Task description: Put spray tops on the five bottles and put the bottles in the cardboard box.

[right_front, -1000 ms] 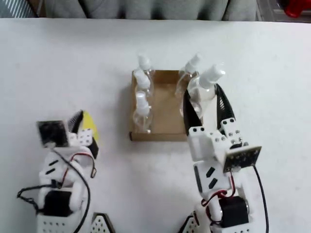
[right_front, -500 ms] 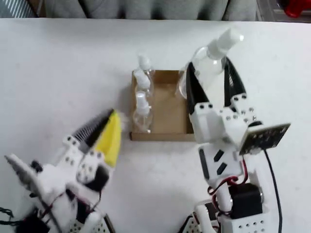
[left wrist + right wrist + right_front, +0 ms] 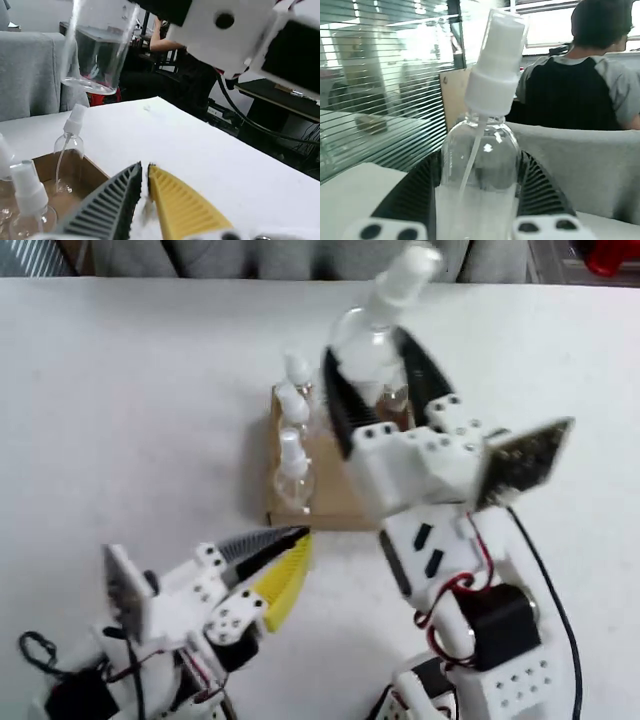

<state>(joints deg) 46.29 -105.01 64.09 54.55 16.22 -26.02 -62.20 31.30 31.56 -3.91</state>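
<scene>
My right gripper [image 3: 372, 350] is shut on a clear bottle [image 3: 370, 332] with a white spray top [image 3: 407, 267], held upright in the air over the right half of the cardboard box [image 3: 300, 517]. In the right wrist view the bottle [image 3: 480, 190] stands between the black fingers [image 3: 412, 197]. Three capped bottles [image 3: 292, 465] stand in a row along the box's left side. The left wrist view shows another capped bottle [image 3: 69, 145] standing in the box [image 3: 92, 172] under the held bottle's base [image 3: 97, 55]. My left gripper [image 3: 298, 540], with one black and one yellow finger, is shut and empty near the box's front edge.
The white table [image 3: 130, 390] has free room left and right of the box. A grey cushioned edge [image 3: 250, 258] runs along the far side. A red object [image 3: 612, 255] lies at the far right corner.
My right gripper lifted the bottle higher and carried it left, over the box. My left arm swung round, and its shut gripper now points toward the box's front.
</scene>
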